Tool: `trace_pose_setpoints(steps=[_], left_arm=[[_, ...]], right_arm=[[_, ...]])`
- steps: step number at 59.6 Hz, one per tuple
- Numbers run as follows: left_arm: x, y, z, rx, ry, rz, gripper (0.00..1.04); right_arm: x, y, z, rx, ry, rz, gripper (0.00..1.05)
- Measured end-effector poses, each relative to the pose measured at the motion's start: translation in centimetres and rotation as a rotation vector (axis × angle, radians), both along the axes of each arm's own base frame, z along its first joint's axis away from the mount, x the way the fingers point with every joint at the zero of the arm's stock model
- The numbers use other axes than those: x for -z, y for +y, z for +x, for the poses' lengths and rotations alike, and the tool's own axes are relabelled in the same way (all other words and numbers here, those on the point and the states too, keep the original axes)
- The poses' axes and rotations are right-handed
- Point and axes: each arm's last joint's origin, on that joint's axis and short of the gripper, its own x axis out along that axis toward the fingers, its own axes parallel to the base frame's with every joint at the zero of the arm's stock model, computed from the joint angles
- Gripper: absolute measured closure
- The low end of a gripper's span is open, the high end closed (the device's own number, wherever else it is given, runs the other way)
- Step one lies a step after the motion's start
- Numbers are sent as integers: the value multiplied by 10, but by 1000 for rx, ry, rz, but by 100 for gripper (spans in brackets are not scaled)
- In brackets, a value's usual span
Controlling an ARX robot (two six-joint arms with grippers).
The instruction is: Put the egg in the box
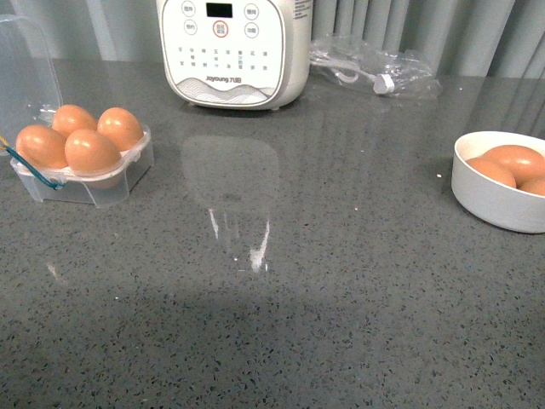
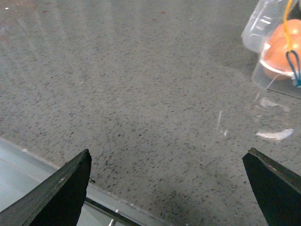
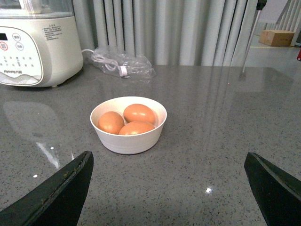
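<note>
Work surface: a grey speckled countertop (image 1: 341, 281), glossy, showing a pale reflection of the appliance near its centre. Four items rest directly on it.

- **12 o'clock:** a white electric cooker (image 1: 234, 51) stands at the far edge.
- **1 o'clock:** a crumpled clear plastic bag (image 1: 375, 64) holding a white cable lies near the cooker.
- **3 o'clock:** a round white bowl (image 1: 490, 200) sits well apart from the rest.
- **9 to 10 o'clock:** the clear box (image 1: 111, 183) stands with its lid raised.
</note>
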Motion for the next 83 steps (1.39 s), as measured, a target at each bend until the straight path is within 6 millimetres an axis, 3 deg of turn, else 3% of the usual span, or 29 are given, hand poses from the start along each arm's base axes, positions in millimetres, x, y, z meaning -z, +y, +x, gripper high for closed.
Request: trace_pose_setpoints(steps=[9, 19, 27, 43, 65, 83], left_arm=[[-7, 7, 10, 31, -33, 0, 7], [-29, 21, 32, 90, -95, 16, 7], [-52, 46, 69, 148, -117, -2, 7], [-64, 67, 129, 153, -81, 16, 7], [-66, 77, 195, 202, -29, 4, 7], [-62, 64, 211, 236, -5, 23, 7]], right_arm=[[0, 0, 0, 0, 0, 0, 7], [0, 0, 0, 0, 0, 0, 7], [0, 0, 0, 0, 0, 0, 7], [0, 0, 0, 0, 0, 0, 7], [0, 0, 0, 0, 0, 0, 7], [0, 0, 0, 0, 0, 0, 7]])
